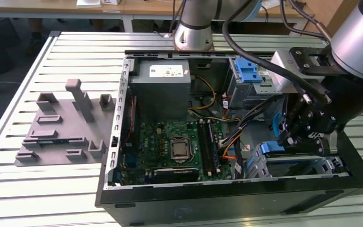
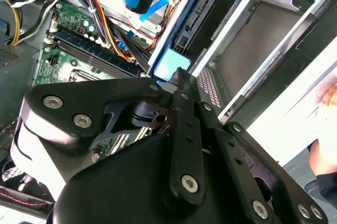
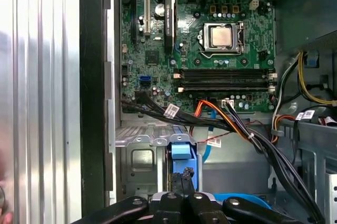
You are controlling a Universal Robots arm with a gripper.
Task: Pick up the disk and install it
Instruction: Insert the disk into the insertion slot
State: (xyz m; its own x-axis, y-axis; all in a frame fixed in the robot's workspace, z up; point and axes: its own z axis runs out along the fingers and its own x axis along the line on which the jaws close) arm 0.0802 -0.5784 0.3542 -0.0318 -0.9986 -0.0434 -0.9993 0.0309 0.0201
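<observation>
Fingers [image 2: 181,108] drawn together, tips against the blue frame of the disk [image 3: 181,153], which sits in the metal drive bay [image 3: 139,155] at 4 o'clock inside the open computer case [image 1: 232,201]. They do not pinch it. The motherboard [image 1: 168,146] lies at 9 o'clock of the bay, with the grey holder plate [image 1: 55,137] farther out on the bench [image 1: 17,189].

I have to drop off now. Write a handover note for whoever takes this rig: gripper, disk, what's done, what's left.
The gripper is down inside the computer case, at the blue end of the disk; it is not gripping the disk.
The disk stands in the metal drive bay, away from the grey holder plate.
Done: pickup and carry to the bay.
Left: full seating is not confirmed.
</observation>
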